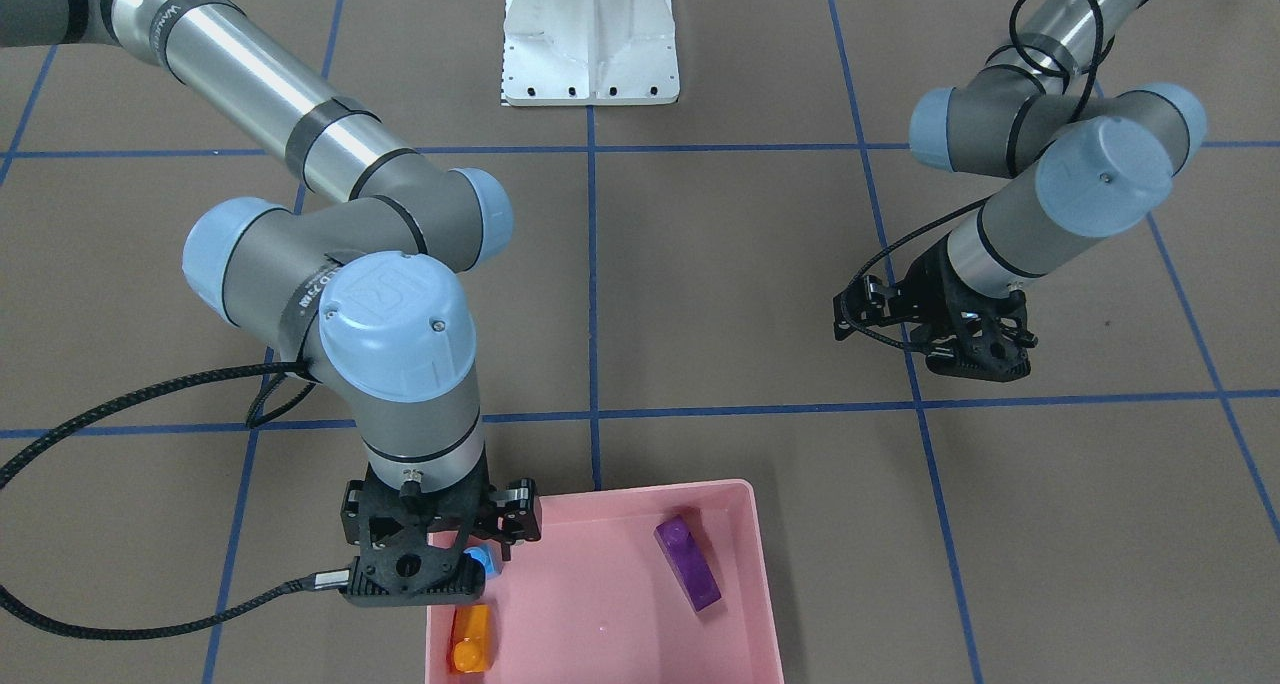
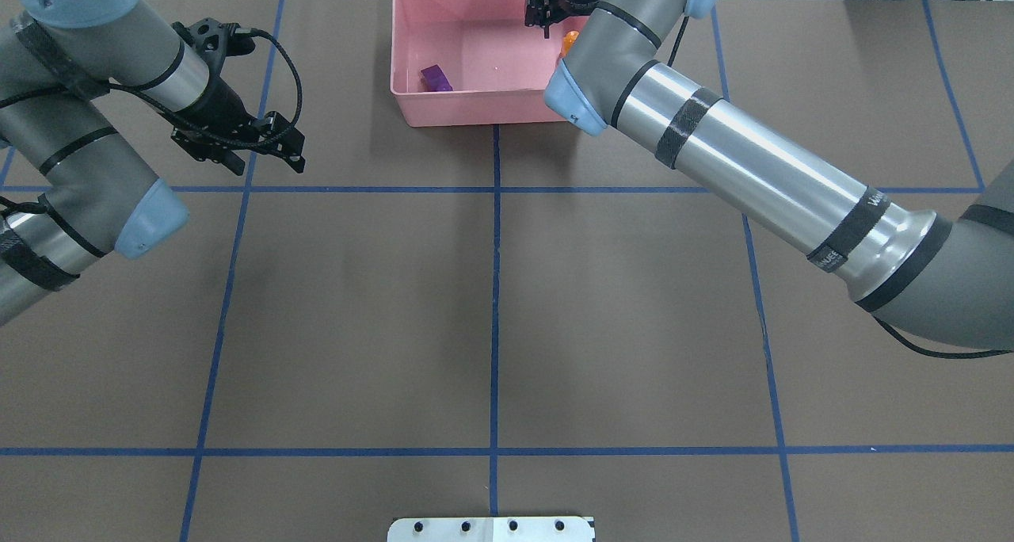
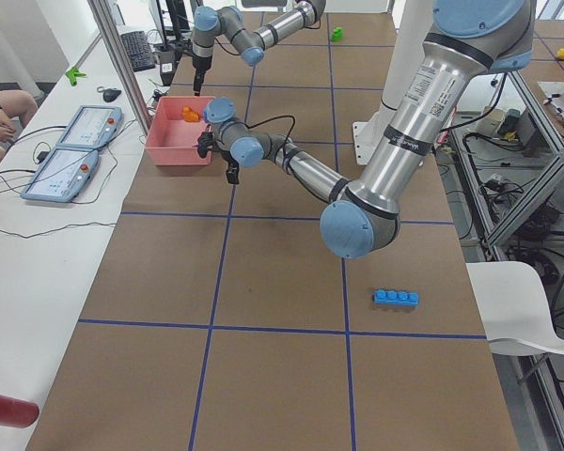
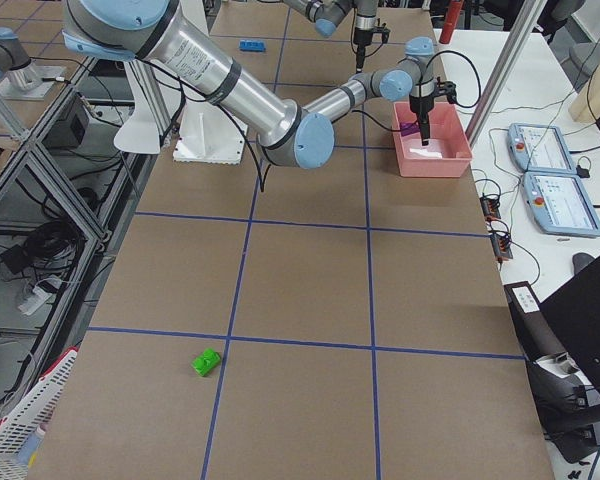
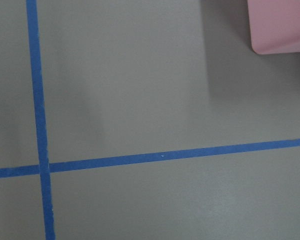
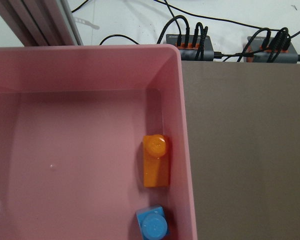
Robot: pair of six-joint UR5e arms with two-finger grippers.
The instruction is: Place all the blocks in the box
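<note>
We count orange brick (image 6: 156,165), tiny blue brick (image 6: 153,225) and purple brick (image 1: 688,562) in the pink box (image 1: 600,589); long blue brick (image 3: 396,298) and green brick (image 4: 207,362) remain out; left gripper (image 1: 978,359), right gripper (image 1: 412,574) jaws: open

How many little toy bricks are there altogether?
5. The orange brick, tiny blue brick and purple brick lie in the pink box; the long blue brick and green brick sit out on the table.

box (image 6: 186,150): pink plastic, smooth, semi-gloss. orange brick (image 6: 156,161), tiny blue brick (image 6: 153,225), purple brick (image 1: 688,562): glossy plastic. table cover (image 2: 356,328): matt brown, paper-like, w/ blue tape lines (image 2: 495,328). arm tubes (image 2: 752,169): brushed metal, shiny. joint caps (image 1: 398,316): matt blue plastic.
</note>
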